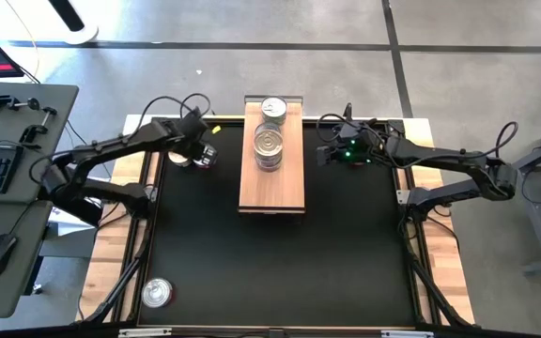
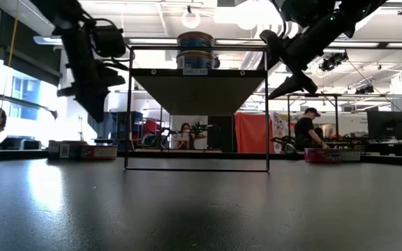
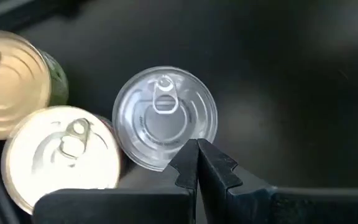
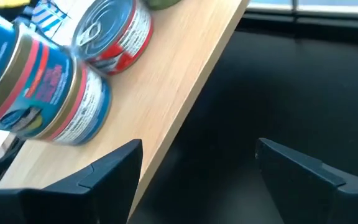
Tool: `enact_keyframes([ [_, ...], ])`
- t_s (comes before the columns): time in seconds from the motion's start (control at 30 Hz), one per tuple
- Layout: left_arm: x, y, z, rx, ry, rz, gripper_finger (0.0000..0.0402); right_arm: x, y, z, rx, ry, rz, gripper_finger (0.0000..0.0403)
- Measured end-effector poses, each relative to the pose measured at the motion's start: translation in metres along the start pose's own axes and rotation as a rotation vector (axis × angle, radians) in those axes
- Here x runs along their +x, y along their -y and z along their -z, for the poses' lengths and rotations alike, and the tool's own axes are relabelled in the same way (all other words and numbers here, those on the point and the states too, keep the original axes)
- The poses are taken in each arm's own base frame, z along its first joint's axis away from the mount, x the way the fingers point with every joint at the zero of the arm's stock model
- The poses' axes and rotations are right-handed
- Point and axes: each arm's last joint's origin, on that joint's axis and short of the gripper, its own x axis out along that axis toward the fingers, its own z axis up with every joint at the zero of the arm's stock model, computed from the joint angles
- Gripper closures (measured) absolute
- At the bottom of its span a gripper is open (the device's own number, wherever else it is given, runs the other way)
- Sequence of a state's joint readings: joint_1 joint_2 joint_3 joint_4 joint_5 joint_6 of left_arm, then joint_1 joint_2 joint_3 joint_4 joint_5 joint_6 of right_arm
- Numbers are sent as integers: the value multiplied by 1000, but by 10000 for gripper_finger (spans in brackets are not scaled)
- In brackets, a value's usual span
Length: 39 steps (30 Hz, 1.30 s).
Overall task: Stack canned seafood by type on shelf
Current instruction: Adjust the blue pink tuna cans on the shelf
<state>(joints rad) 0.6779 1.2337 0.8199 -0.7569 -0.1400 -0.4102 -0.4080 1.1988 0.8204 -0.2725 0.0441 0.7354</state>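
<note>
Over the mat: both arms are up off the black mat, one on each side of the shelf.
Shelf: a light-wood plank on a thin black frame, standing at the far middle of the mat; from table height it sits raised, with open space underneath.
On the shelf: a blue-labelled stack of two tins at the middle of the plank, and a red-labelled tin behind it toward the far end. In the high view they show as two silver lids in a line.
Left gripper: hovering above a cluster of tins at the far left of the mat, just left of the shelf. Its dark fingertips are pressed together with no gap and nothing between them.
Under the left gripper: a silver-lid tin directly below the fingertips, a pale-lid tin touching it on one side, and a gold-lid tin just beyond that one.
Right gripper: in the air just beside the shelf's right edge, fingers spread wide and empty, one over the plank's edge and the other over the mat.
Stray tin: a red-sided tin alone at the near left corner of the mat, well apart from everything else.
Background: people at desks far behind the table in the low view.
</note>
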Motion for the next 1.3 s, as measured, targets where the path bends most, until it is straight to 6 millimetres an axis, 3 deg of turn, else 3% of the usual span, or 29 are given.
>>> enact_keyframes([
  [0.17, 4, -2, 7, -18, -5, -5, 401, -1, 11, -8, 16, 26, 47, 98],
  [0.4, 4, 12, 9, -17, 12, 65, 402, -8, 53, -9, 149, -62, 350, 117],
  [0.5, 1, 23, 9, 25, 56, 110, 402, -12, 69, -8, 139, -80, 500, 190],
  [0.63, -2, 36, 8, 55, 113, 167, 402, -10, 86, -13, 139, -105, 596, 360],
  [0.67, -3, 39, 8, 52, 129, 185, 402, -7, 89, -13, 127, -119, 605, 380],
  [0.9, -25, 57, 16, 158, 225, 301, 401, 21, 100, -3, 94, -212, 729, 399],
  [1.3, -70, 72, 41, 286, 374, 469, 401, 43, 113, 4, 25, -298, 798, 402],
])
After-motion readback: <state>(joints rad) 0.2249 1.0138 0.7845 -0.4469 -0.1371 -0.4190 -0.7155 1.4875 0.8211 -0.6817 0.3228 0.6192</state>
